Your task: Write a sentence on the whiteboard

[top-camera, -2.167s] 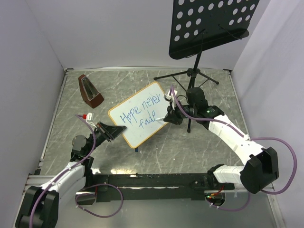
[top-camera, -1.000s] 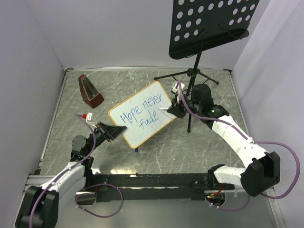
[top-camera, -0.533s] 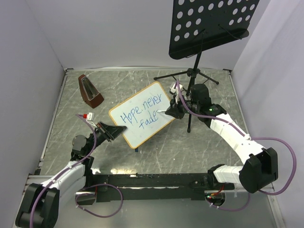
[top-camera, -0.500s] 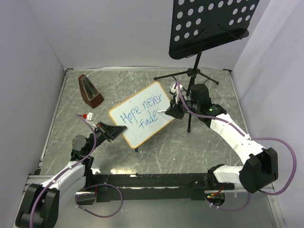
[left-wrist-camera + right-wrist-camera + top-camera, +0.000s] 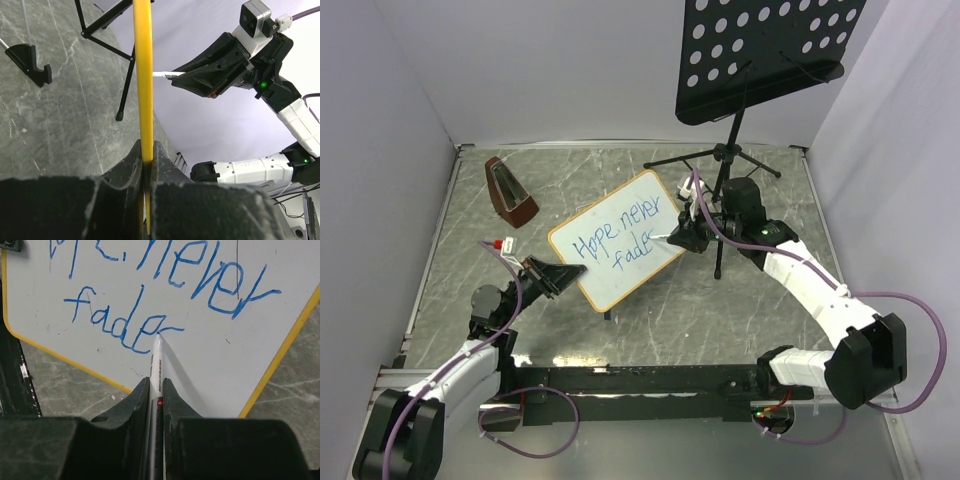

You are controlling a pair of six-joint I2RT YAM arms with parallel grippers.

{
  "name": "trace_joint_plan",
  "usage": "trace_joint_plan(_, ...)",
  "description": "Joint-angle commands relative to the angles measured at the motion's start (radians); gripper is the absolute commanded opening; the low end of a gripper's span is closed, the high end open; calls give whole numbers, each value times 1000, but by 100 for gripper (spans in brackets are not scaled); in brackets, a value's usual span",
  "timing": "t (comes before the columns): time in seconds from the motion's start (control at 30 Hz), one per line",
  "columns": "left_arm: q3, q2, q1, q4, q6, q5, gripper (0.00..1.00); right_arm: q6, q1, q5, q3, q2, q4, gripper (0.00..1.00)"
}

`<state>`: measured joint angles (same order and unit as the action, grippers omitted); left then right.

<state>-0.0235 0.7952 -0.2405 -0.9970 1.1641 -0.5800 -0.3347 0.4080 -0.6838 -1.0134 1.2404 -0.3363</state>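
Right wrist: R gripper (image 5: 156,384) is clamping marker (image 5: 156,352) at whiteboard (image 5: 225,355). L gripper (image 5: 146,148) is pinching its edge; board prob. light, stiff.

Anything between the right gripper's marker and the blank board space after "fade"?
Nothing visible. The white marker in the right gripper has its tip at the end of blue handwritten "fade"; the tan-framed white whiteboard is bare beyond it. The left gripper clamps the opposite edge.
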Motion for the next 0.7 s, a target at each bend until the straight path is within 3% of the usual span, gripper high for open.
trace_joint_plan(0.0,57,-39,1,-149,8,-4,1,-13,0,20,-2,-32,0,0)
trace_joint_plan(0.67,57,-54,6,-134,5,-4,1,-35,-38,41,33,-58,-47,0)
